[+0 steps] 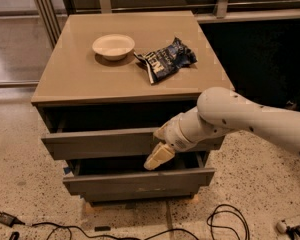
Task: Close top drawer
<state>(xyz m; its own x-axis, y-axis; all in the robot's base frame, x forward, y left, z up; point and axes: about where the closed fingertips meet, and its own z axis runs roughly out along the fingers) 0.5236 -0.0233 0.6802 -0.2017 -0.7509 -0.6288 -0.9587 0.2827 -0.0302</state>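
The top drawer (97,143) is the cabinet's upper grey drawer, pulled out partway, with a dark gap above its plain front board. My gripper (159,151) is at the right half of that front board, its cream fingertips (157,157) pointing down-left and resting against or just in front of the board. The white arm (240,116) comes in from the right and hides the drawer's right end.
A second grey drawer (135,180) below is also pulled out. On the tan cabinet top (85,79) stand a cream bowl (113,46) and a dark blue chip bag (165,60). Cables (225,221) lie on the speckled floor in front.
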